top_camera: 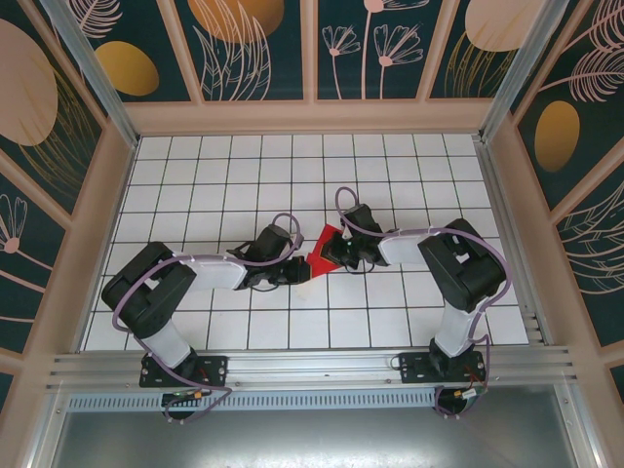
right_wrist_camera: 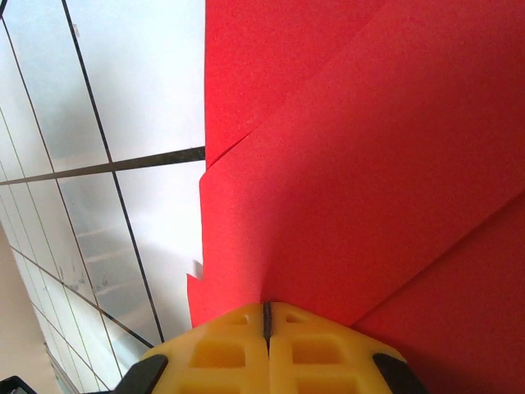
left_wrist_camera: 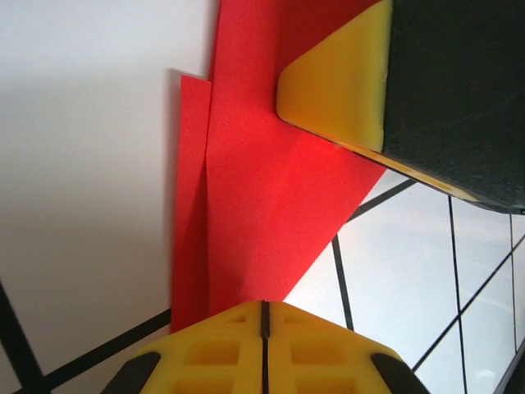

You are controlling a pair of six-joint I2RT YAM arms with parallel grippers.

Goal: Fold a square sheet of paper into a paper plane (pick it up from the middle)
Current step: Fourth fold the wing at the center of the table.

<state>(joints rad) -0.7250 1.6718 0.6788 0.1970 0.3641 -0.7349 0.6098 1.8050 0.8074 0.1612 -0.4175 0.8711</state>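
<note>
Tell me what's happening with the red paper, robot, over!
Left gripper shut on the red paper. Right gripper shut on it too. Paper partly folded, creases showing. Nothing in the way.

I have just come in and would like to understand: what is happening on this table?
Two robot arms are folding a piece of red paper into a paper plane. The left gripper and the right gripper meet over the middle of the tiled table, each with its jaws shut on the paper from its own side. The paper already shows creases and overlapping layers, so it is partly folded, but it is not yet a slim dart.
</note>
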